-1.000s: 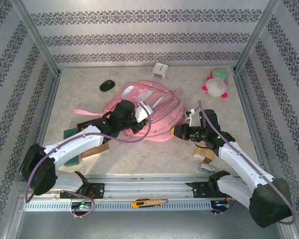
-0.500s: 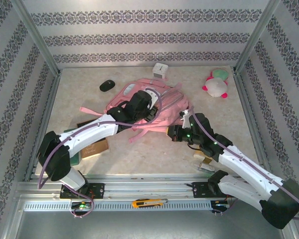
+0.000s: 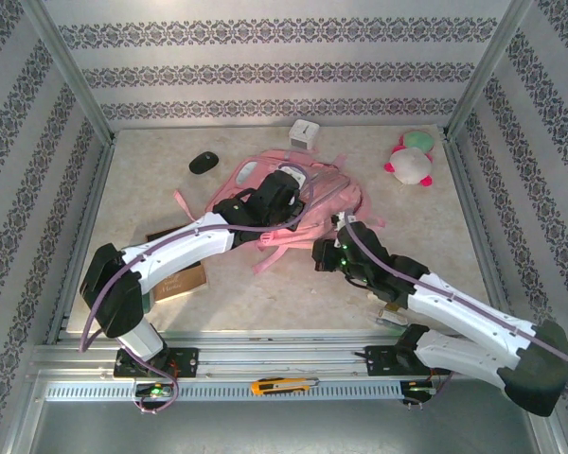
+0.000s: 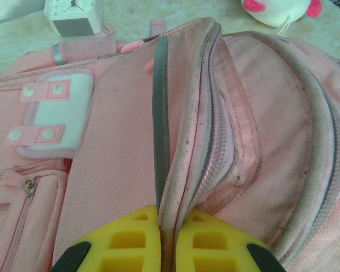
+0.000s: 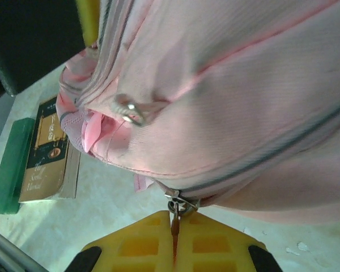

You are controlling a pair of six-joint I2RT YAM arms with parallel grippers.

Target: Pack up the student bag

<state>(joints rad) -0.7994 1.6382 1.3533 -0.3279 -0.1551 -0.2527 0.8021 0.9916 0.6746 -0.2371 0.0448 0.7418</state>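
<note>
Back-centre on the table [image 3: 265, 298] lies the bag [image 3: 333, 194], and my left gripper [image 4: 169, 218] is pinching a fold of its fabric beside a zip. At the bag's near edge, my right gripper [image 5: 174, 220] is clamped on a zip pull [image 5: 176, 205]. The clock [image 3: 306, 133] sits by the back edge, and the plush [image 3: 412, 161] is in the back right corner.

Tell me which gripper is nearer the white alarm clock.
Left. The left gripper pinches the student bag just short of the alarm clock; the right gripper holds a zipper pull at the bag's near edge.
</note>
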